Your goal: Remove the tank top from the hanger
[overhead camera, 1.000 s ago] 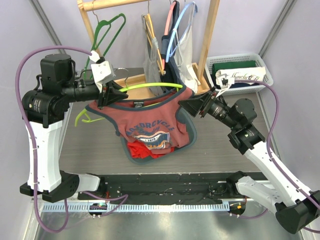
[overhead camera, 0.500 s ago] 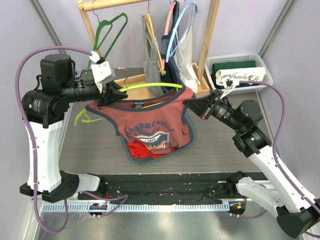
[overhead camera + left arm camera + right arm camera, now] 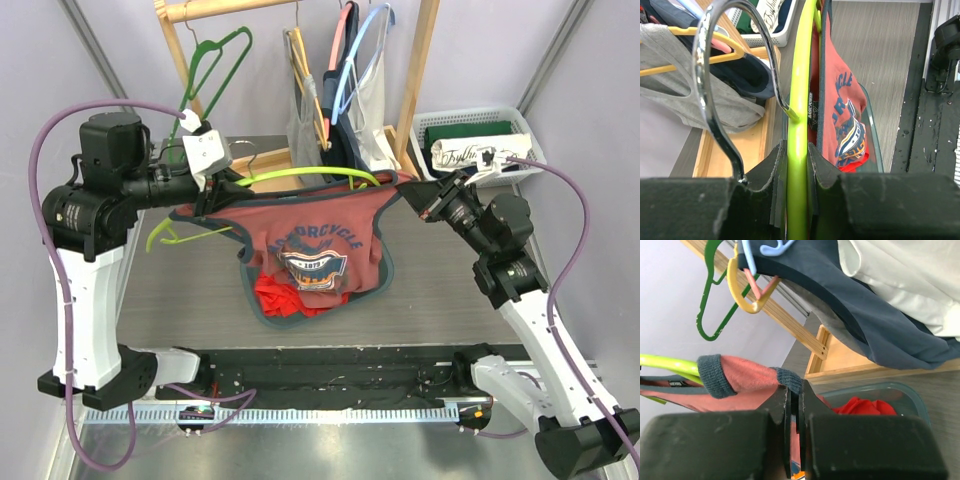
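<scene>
Right hand tight on tank top

We are seeing red tank top with navy trim hanging stretched wide in mid-air, printed graphic facing up. One strap is looping right end of lime-green plastic hanger, itself lying roughly level.

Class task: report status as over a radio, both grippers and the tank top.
Left gripper shut on lime hanger. Right gripper shut on tank top strap. Tank top not yet off. Rack clothes close behind.
</scene>
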`<act>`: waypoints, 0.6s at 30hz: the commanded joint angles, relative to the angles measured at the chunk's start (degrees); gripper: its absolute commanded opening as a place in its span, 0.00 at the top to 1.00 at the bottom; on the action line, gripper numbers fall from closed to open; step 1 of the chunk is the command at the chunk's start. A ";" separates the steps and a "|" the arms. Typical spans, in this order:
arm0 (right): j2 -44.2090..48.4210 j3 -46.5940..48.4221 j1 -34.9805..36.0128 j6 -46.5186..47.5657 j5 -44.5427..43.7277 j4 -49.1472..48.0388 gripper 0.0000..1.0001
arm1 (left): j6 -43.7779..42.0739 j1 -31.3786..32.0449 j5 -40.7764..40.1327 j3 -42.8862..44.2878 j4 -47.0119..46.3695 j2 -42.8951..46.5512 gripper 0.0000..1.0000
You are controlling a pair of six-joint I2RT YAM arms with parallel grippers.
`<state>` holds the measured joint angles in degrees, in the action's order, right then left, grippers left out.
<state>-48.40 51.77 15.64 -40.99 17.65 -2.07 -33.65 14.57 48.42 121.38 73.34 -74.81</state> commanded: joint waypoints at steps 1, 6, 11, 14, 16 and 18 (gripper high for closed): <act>-1.34 -0.97 -2.19 -1.72 -4.12 -1.01 0.99 | -1.07 -0.15 0.00 0.96 0.22 1.77 1.00; -2.40 -3.25 -2.19 -0.41 2.02 -3.11 0.99 | -0.89 -0.15 0.53 2.19 0.05 1.15 1.00; -3.89 -3.60 -2.10 1.97 8.44 -2.76 0.99 | 4.09 -0.15 2.72 4.38 -4.42 -1.47 1.00; -5.20 -2.55 -2.10 2.58 13.27 -2.95 0.99 | 8.50 -0.15 5.09 7.80 -8.30 -3.94 1.00; -5.74 -0.63 -2.02 4.94 16.79 -2.07 0.86 | 9.65 -0.07 6.15 8.52 -10.14 -5.44 1.00; -5.65 1.48 -0.88 8.63 18.20 1.70 0.65 | 9.83 0.20 6.42 8.70 -10.32 -6.05 1.00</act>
<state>-53.98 48.42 14.31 -39.13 30.89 -2.74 -27.57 14.57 51.55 127.39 69.43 -80.05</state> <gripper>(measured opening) 0.206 0.201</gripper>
